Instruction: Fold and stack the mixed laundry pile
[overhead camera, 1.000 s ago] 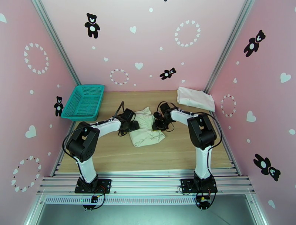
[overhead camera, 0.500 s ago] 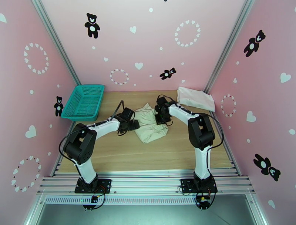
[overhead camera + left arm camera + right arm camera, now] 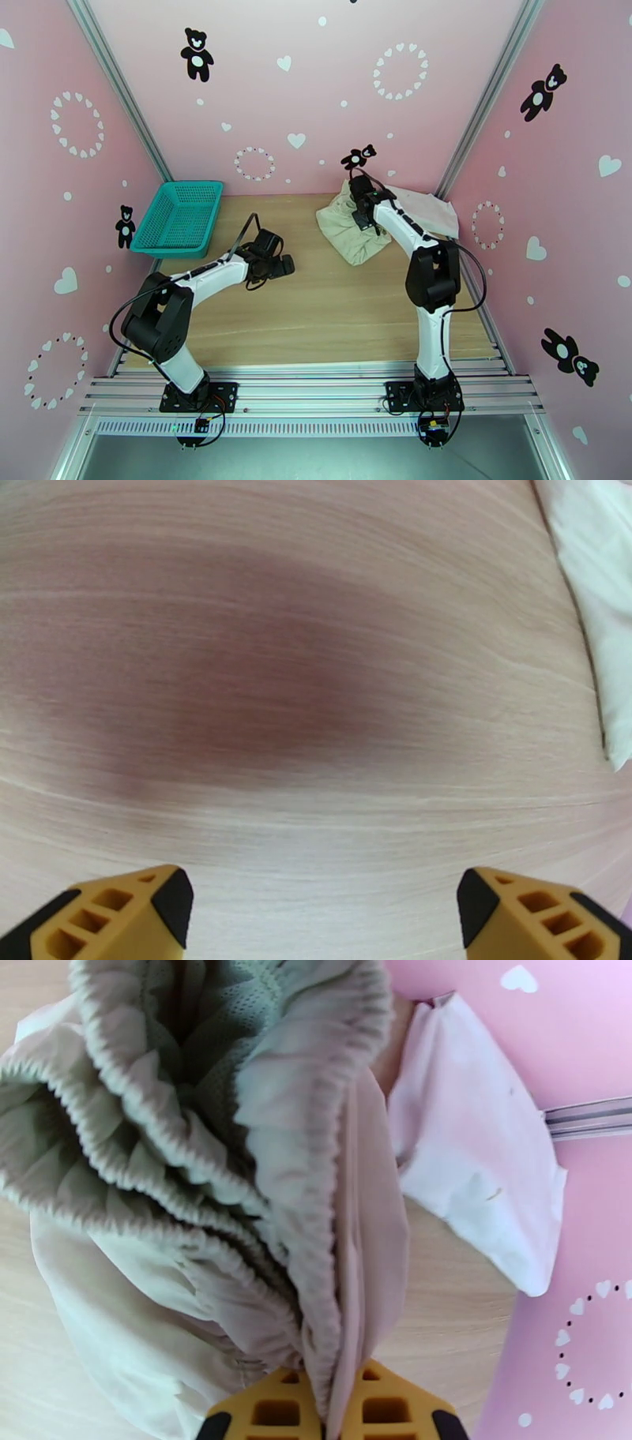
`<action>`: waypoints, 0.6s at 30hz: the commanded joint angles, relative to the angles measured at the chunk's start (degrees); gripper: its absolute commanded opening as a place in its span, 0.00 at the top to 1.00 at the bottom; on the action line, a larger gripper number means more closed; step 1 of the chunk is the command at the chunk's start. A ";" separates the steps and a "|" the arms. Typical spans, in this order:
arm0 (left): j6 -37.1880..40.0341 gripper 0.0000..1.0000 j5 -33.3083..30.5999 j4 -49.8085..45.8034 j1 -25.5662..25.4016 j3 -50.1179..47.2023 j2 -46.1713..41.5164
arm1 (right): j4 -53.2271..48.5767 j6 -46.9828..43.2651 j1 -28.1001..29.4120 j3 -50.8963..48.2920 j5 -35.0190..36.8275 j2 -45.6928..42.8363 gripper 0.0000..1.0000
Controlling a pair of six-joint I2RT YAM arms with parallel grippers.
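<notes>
Stacking looks like the step in hand. The right gripper (image 3: pixel 363 207) sits at upper centre-right of the top view. In its wrist view the right gripper (image 3: pixel 328 1406) has its jaws pinched tight on the gathered elastic edge of the beige garment (image 3: pixel 182 1157), several layers bunched together. The beige garment (image 3: pixel 347 229) hangs from that grip, and its lower end seems to rest on the table (image 3: pixel 316 316).

The white shirt (image 3: pixel 430 211) lies flat at the upper right corner of the wood, apparently already folded. It is just beside the beige garment, but the arm hides whether they touch. The shirt (image 3: pixel 474 1165) shows at right of the wrist frame, behind the cloth.

The left gripper (image 3: pixel 282 266) hovers left of centre with its jaws spread wide and nothing between them. Bare wood lies under the left gripper (image 3: pixel 324 906). The basket (image 3: pixel 180 217) stands at upper left, away from both garments.

By my reading, one piece is done. The beige one is doubled over but rumpled, and it has yet to be laid on the shirt and squared up.
</notes>
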 commanded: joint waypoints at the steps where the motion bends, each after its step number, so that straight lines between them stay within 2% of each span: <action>1: -0.33 0.06 -0.12 0.43 0.37 -0.80 -0.39 | 1.69 -5.16 -2.87 6.72 1.82 1.85 1.00; 4: -0.16 0.06 -0.55 0.40 0.37 -1.54 -0.21 | 3.55 -5.97 -5.59 7.97 -4.48 0.80 1.00; 8: 0.10 0.06 -1.01 -0.04 0.50 -1.30 0.57 | 3.35 -6.60 -8.41 10.88 -5.55 1.51 1.00; 15: 0.60 0.06 -0.83 -1.10 0.45 0.35 2.47 | 3.44 -1.24 -16.29 12.02 -13.29 -1.21 1.00; 18: 0.97 0.06 -0.77 -1.37 0.46 1.27 3.32 | 5.64 -3.54 -17.15 9.86 -12.22 -2.04 1.00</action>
